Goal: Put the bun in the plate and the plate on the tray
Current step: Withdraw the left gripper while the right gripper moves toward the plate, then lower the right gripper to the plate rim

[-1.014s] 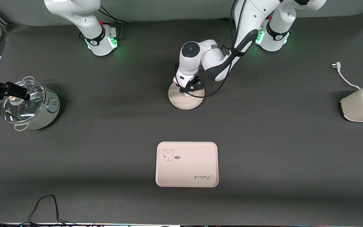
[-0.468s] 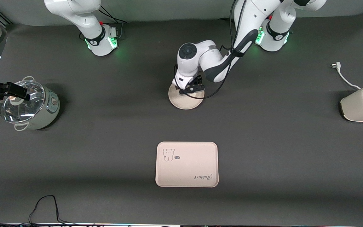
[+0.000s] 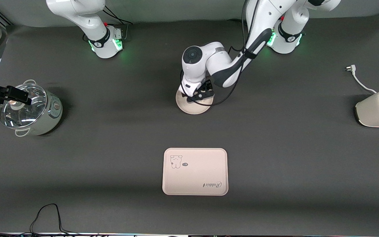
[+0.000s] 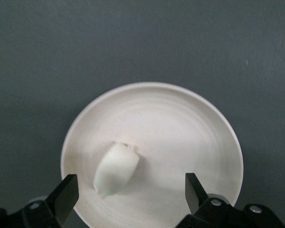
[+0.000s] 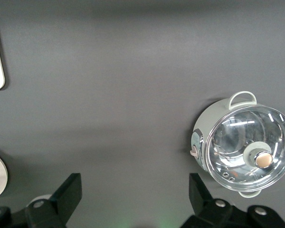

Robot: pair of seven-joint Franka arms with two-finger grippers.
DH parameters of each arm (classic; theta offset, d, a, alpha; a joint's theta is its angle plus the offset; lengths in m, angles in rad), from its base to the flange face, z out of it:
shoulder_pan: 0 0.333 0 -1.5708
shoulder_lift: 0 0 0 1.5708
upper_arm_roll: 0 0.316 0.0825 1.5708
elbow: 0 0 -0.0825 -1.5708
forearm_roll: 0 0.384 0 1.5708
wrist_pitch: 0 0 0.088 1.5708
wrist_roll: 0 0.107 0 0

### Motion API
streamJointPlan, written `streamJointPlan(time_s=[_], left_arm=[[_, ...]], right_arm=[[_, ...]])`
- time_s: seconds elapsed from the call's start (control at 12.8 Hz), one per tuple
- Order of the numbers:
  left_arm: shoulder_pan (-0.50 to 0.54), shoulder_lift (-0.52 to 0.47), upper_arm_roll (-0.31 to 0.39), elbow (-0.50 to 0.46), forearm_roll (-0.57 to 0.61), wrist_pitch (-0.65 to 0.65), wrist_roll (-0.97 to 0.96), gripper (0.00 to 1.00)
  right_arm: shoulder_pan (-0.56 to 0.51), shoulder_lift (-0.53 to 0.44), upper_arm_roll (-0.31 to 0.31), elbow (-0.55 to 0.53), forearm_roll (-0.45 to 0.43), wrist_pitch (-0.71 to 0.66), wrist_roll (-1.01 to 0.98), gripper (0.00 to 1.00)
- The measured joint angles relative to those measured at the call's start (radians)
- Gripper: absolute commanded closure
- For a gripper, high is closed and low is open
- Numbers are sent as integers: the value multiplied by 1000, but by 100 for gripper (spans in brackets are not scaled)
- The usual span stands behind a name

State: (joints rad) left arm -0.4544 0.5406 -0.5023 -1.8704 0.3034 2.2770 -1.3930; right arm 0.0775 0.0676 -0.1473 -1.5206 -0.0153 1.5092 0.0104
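A: Start at the tray (image 3: 195,171) — what is on it?

B: Nothing yet. It lies flat on the counter (image 3: 291,158), its cartoon animal and "Rabbit" lettering both uncovered. Farther from the front camera than the tray, well apart from it, sits the plate (image 3: 193,106), and the bun (image 4: 116,169) lies in the plate, a little off its middle.

A: And the left hand?

B: The left hand (image 4: 131,197) hangs over the plate with its fingers (image 4: 65,193) spread wide, holding nothing. The bun lies below the gap between them, nearer one finger than the other, and apart from both.

A: So the plate goes next. How would it handle?

B: I judge it stiff, smooth and light, with a shallow raised rim — the rim is the only place to pinch. The bun looks soft and loose, so a tilted plate could let it roll off.

A: The right hand?

B: The right hand (image 3: 10,93) waits far toward the right arm's end of the counter from the tray, fingers wide and empty, over a lidded glass-topped pot (image 3: 28,108). A toaster (image 3: 378,108) stands at the left arm's end.
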Motion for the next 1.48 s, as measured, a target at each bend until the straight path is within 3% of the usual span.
streamJointPlan(time_s=[0.23,0.55,0.78,1.17,1.48], left_arm=[[116,-19,2,64,-20,-106,121,0],[351,-38,3,140,-56,-248,391,0],[517,-69,3,218,-80,-371,566,0],[759,-148,3,298,-92,-482,887,0],[814,-207,2,309,-99,-529,1003,0]], right_arm=[[2,0,1,0,0,0,-1,0],[59,-22,7,-31,41,-4,27,0],[233,-63,13,-72,81,-4,190,0],[641,-69,22,-90,106,40,581,0],[807,-55,22,-110,106,85,720,0]])
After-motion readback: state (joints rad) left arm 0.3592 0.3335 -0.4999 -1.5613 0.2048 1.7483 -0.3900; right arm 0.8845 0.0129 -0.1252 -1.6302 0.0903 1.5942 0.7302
